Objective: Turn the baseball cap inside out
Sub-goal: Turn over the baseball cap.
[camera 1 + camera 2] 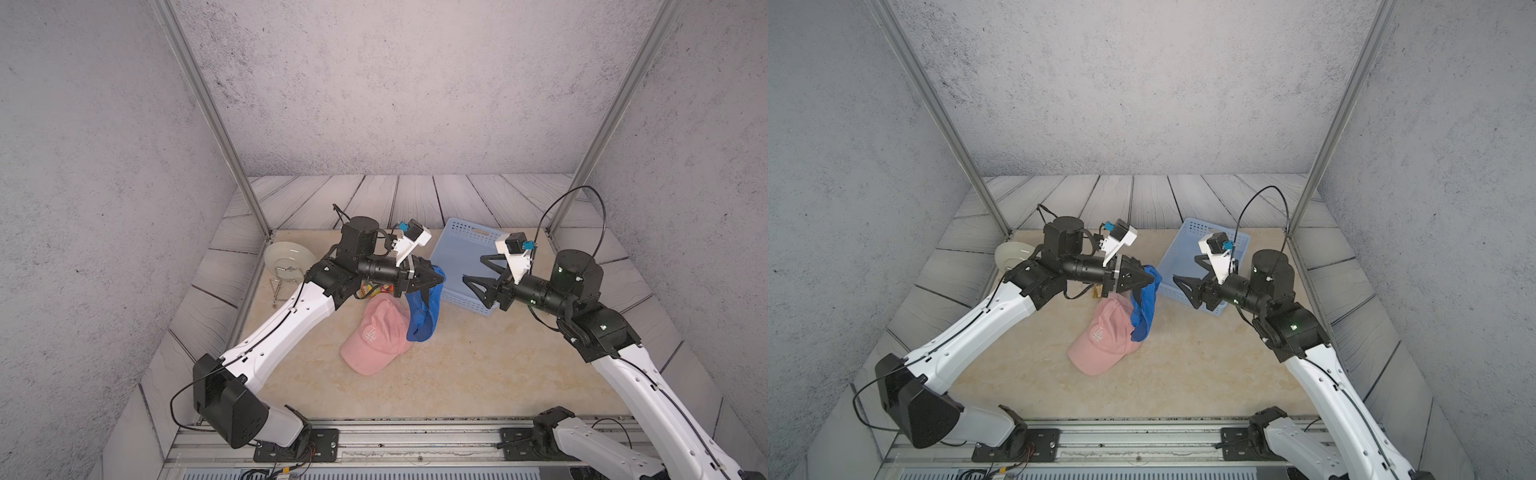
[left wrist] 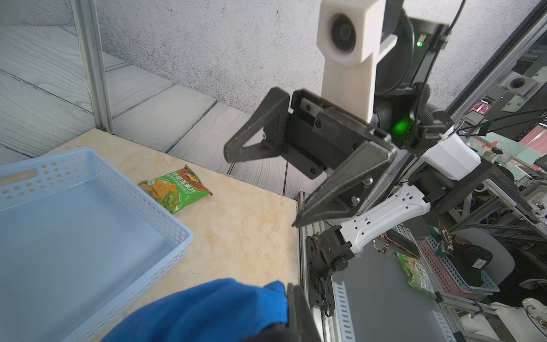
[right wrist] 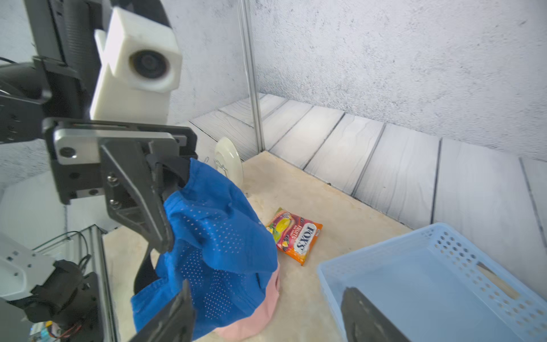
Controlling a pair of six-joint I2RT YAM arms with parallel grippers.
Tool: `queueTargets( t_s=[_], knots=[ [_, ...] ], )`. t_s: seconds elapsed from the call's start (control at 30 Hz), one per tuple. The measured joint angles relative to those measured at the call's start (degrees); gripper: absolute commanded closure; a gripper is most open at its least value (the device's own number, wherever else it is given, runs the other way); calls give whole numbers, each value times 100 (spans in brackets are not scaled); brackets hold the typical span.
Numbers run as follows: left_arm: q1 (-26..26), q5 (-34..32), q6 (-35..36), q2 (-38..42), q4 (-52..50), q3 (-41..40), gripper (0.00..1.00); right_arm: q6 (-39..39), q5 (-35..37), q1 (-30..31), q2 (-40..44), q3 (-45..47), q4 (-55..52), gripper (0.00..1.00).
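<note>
L end effector [image 1: 438, 280] holds blue cap [image 1: 420, 318] up; R end effector [image 1: 473, 268] free.
L end effector is clamped on the blue cap's edge, well above the bench [image 1: 478, 365]. The cap droops below it, mesh crown showing in R wrist view, w/ its low end over a pink cap [image 1: 374, 338] lying on the bench. R end effector faces the L one, jaws apart, gripping nothing, near the blue cap but not touching; basket [image 1: 467, 232] just behind it.
</note>
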State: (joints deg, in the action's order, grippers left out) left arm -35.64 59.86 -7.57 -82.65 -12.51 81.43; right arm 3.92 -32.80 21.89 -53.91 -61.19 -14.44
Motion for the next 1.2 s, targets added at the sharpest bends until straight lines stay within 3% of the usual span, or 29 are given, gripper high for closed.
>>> queueTargets(
  t_s=[0.13,0.33,0.47,0.67,1.03,1.2],
  knots=[
    [2,-2,-22,-11,37,31,100,802,-540,0,-284,293,723,32],
    [2,-2,-42,-22,85,42,100,1545,-1342,0,-597,332,1281,28],
    [2,-4,-44,-46,105,59,100,1777,-1838,0,-750,332,1464,23],
    [7,-2,-90,-138,122,127,100,1875,-2306,7,-933,332,1473,23],
    [22,-4,-240,-245,203,192,100,1810,-2616,98,-1180,332,1445,43],
    [24,-2,-313,-350,254,269,100,1709,-2693,136,-1266,330,1419,67]
  ],
)
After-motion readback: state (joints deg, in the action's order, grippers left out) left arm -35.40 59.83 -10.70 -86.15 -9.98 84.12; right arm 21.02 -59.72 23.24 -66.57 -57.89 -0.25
